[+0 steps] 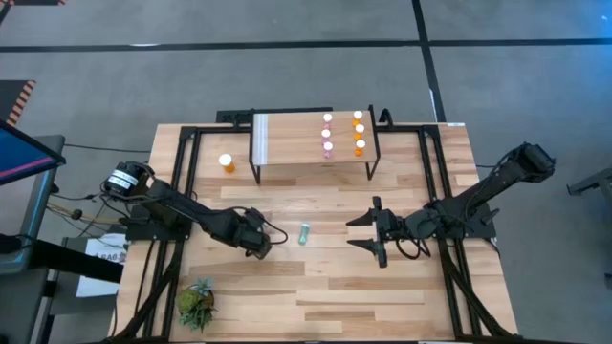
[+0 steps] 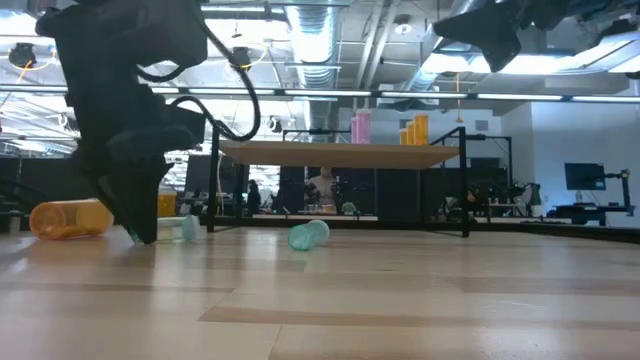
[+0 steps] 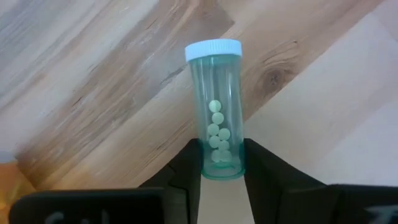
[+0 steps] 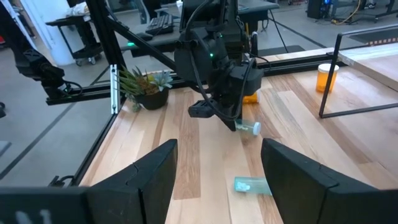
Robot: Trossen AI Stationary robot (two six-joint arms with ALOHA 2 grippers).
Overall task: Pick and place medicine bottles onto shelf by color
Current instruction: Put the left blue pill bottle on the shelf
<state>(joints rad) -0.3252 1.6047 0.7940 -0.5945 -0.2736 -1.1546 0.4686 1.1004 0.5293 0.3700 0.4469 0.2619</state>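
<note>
Down at the tabletop, the left gripper [image 3: 222, 165] has its fingers pressed against both sides of a teal bottle [image 3: 217, 112] lying on its side. Nearby lies a second teal bottle [image 1: 303, 233]. Beyond, the right gripper [image 1: 371, 232] hovers with fingers spread. Farther back, the shelf [image 1: 292, 141] carries pink and orange bottles.

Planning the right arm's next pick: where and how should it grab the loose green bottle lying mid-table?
Probably pinch the loose bottle across its round middle, straight from above: it lies on its side, cap sideways. The left tool grips the other bottle.
</note>
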